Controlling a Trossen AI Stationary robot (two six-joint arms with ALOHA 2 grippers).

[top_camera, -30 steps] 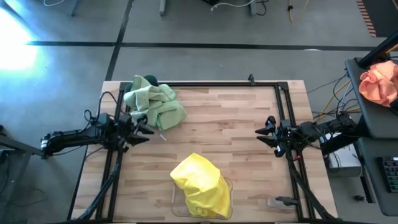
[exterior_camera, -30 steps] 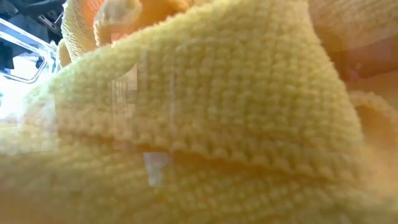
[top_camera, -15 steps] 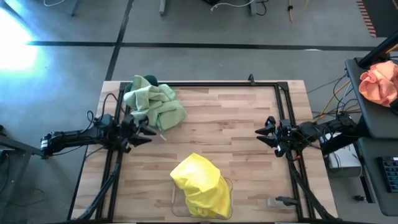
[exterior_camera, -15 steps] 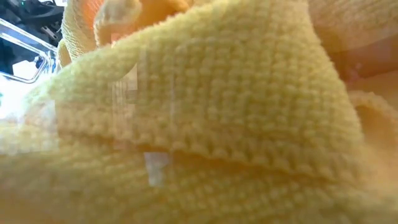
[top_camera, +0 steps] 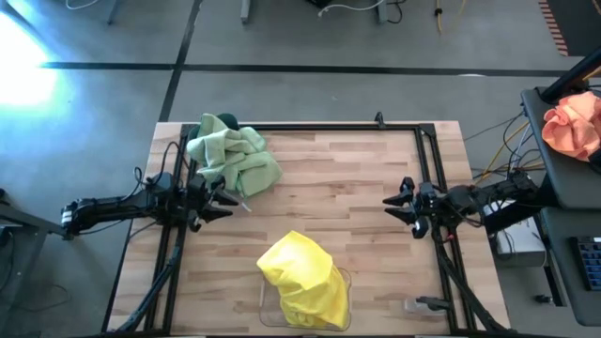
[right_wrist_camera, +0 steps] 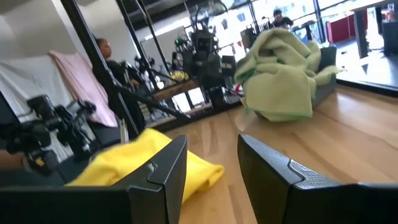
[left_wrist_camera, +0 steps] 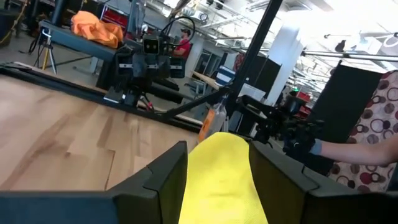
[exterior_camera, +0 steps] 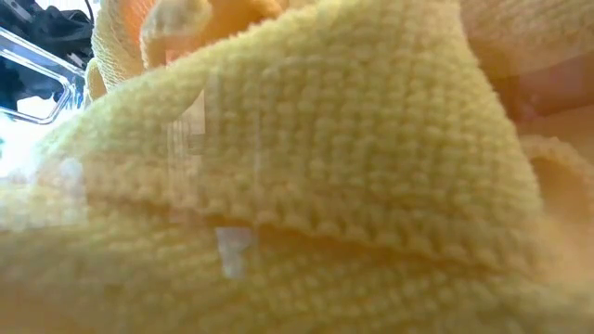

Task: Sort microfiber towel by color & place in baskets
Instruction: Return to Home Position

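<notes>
No writing, label, brand, number or sign is showing legibly in any view. Nothing readable is appearing on the yellow towel, the green towel or the counter.

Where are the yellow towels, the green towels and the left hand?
yellow towels point(top_camera: 302, 280): high view, heap's middle.
green towels point(top_camera: 237, 156): high view, pile's middle.
left hand point(top_camera: 223, 201): high view, between its fingertips.
</notes>
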